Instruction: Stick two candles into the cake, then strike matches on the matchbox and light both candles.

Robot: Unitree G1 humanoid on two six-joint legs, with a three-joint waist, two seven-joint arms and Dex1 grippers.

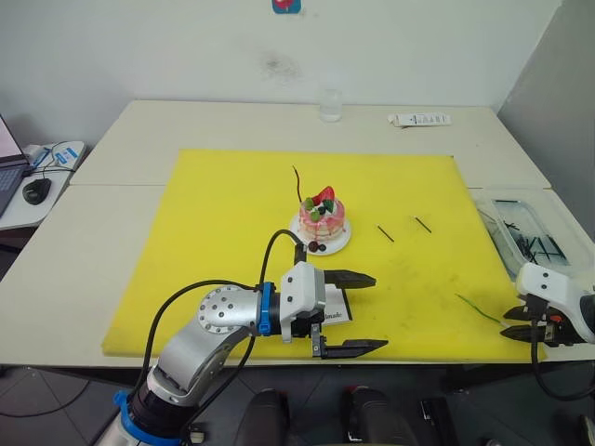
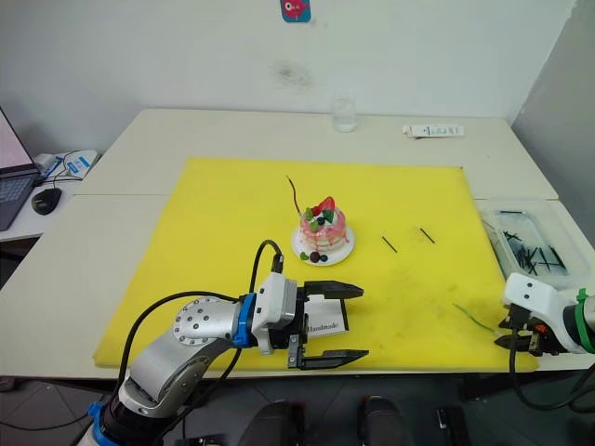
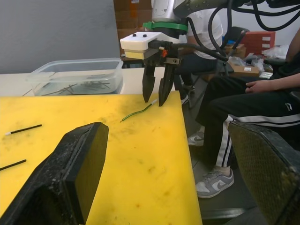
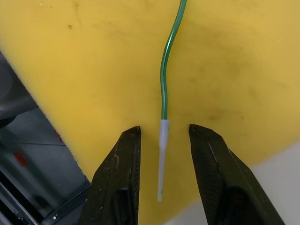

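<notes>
Step in hand, as judged: pick up the green candle (image 4: pixel 164 79) with the right tool (image 4: pixel 161 140).

- Green candle: lies flat on the yellow mat (image 1: pixel 232 214) near its front right corner, its white end pointing off the edge toward the right tool.
- Right tool: fingers (image 4: pixel 117 178) parted narrowly, holding nothing, the candle's white end lying between them. Advice: close low and square on the white end or just above it, since so thin a wire could slip or roll; lift straight before swinging toward the cake.
- Left tool (image 1: pixel 349 312): fingers wide apart, empty, hovering just over the matchbox (image 2: pixel 325 316) at the mat's front edge.
- Cake (image 1: pixel 323 216): on its white plate (image 1: pixel 337 244) at mid-mat. The dark red candle (image 1: pixel 297 184) stands at its far left side, apparently already stuck in.
- Matches (image 1: pixel 386 232): two lie on the mat to the right of the cake, apart from each other.
- Clear plastic tub (image 1: pixel 521 206): on the surface right of the mat, open; holds a loose heap of thin dark sticks (image 2: pixel 539 256), likely spare matches.
- Clear cup (image 2: pixel 344 114): far side of the surface; contents cannot be told.
</notes>
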